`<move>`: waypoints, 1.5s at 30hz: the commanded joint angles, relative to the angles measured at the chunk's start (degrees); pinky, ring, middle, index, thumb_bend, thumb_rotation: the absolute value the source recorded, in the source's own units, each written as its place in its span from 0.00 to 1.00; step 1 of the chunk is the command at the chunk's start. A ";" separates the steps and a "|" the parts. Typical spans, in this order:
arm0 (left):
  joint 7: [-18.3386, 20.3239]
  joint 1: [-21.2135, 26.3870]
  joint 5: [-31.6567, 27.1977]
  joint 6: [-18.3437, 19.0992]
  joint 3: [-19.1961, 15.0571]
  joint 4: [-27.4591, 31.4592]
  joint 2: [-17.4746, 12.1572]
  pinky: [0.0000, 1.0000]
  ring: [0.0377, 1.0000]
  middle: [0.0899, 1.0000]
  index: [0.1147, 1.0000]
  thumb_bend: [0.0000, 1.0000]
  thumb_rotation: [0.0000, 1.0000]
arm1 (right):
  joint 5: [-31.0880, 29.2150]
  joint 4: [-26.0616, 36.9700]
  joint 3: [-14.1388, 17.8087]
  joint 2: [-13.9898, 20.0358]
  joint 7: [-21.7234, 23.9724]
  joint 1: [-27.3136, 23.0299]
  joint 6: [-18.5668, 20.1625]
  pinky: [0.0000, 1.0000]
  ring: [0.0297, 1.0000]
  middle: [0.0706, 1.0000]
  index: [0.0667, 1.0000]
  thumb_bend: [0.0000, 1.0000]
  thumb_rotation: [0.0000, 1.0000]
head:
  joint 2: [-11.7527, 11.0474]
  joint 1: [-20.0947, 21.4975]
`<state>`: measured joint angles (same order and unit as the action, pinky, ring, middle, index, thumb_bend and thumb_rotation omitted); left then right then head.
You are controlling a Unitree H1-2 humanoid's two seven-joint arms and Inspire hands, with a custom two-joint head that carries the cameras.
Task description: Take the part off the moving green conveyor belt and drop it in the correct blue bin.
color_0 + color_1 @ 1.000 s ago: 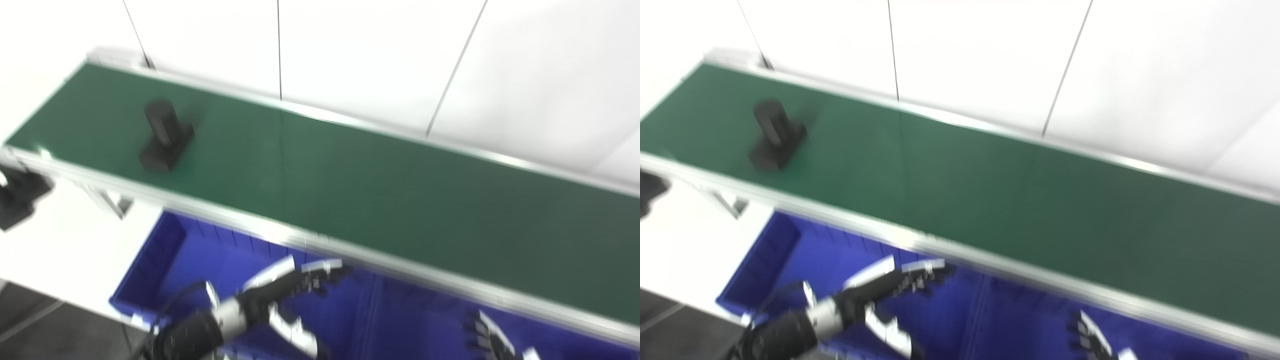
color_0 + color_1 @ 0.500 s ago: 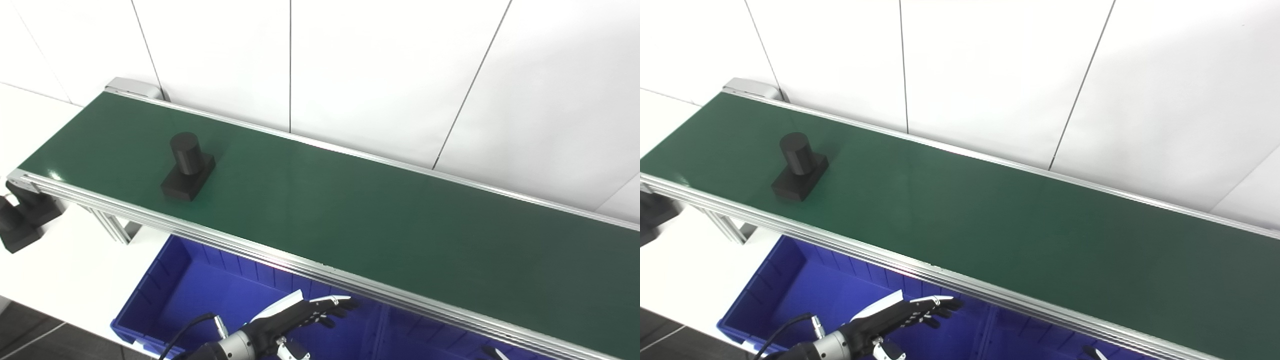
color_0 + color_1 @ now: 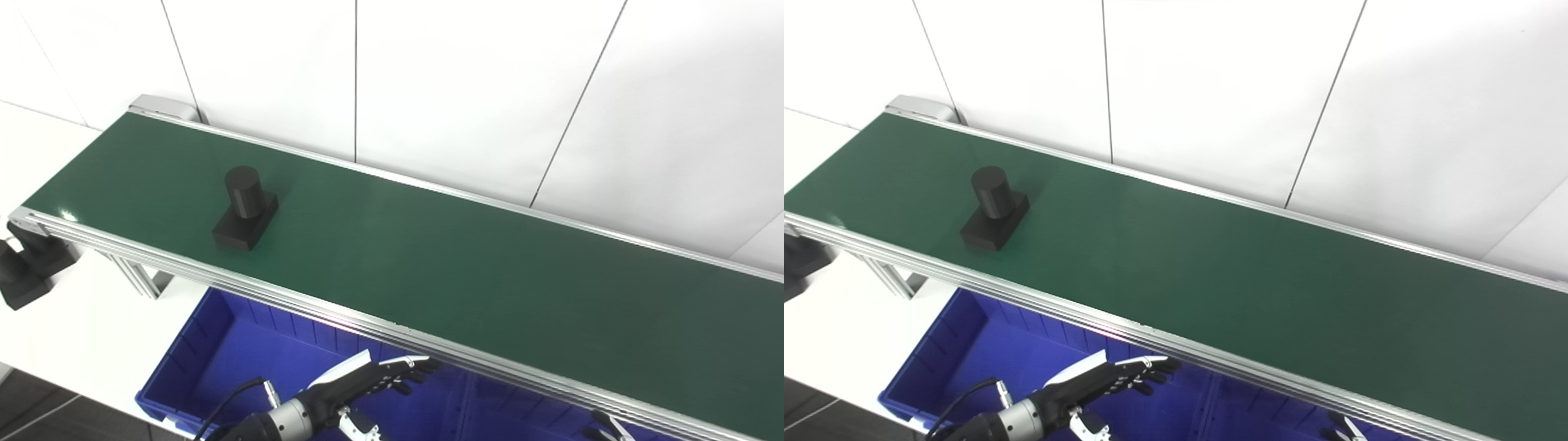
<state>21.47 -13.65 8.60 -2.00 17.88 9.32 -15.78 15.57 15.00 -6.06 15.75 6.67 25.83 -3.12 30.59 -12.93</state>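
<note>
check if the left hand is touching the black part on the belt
Apart. The left eye view shows the left hand below the belt's near rail, over the blue bin, with the black part far off.

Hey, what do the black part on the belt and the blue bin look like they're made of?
Black part: seemingly matte plastic, perhaps printed; uniform dull black, no glints. Blue bin: likely moulded plastic; saturated colour, ribbed walls, soft sheen.

We are in what looks like a factory test cell or lab: a green conveyor belt (image 3: pixel 429 257) on aluminium rails (image 3: pixel 343 318), blue plastic bins (image 3: pixel 202 361) below, bare white panel walls (image 3: pixel 465 79).
</note>
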 commanded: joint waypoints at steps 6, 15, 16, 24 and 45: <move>-0.15 0.33 -3.31 -3.55 -1.65 2.46 -0.73 0.83 0.88 0.90 0.90 0.95 0.24 | -1.33 -1.41 0.02 0.66 -0.87 -2.54 -9.12 0.64 0.72 0.81 0.90 0.82 0.28 | 0.43 1.97; 2.22 -0.84 -9.83 -9.35 -2.43 -0.83 -1.64 0.83 0.88 0.89 0.87 0.94 0.23 | -10.40 2.52 1.34 0.48 0.63 -1.51 -12.64 0.64 0.73 0.80 0.90 0.82 0.29 | 1.54 4.56; 2.28 -1.12 -10.33 -10.70 -2.47 -1.44 -1.54 0.82 0.88 0.89 0.86 0.94 0.22 | -11.18 3.42 1.43 0.39 0.70 -1.31 -13.09 0.64 0.74 0.80 0.90 0.82 0.29 | 1.76 4.98; 1.66 -2.74 -12.15 -18.54 -2.26 -4.58 0.98 0.74 0.81 0.81 0.80 0.97 0.20 | -16.43 10.72 2.95 0.56 1.73 -1.89 -11.04 0.62 0.73 0.79 0.90 0.85 0.31 | 2.95 5.87; -7.97 -5.01 -3.27 -24.79 -2.07 -8.94 7.70 0.83 0.92 0.95 0.92 0.99 0.26 | -12.41 10.84 1.92 -1.00 3.80 -23.07 3.08 0.68 0.75 0.80 0.90 0.82 0.36 | 3.08 8.39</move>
<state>14.38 -18.32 6.16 -24.33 15.74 -1.31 -8.83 3.17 25.36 -4.34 14.48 10.29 4.84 -1.59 33.57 -4.49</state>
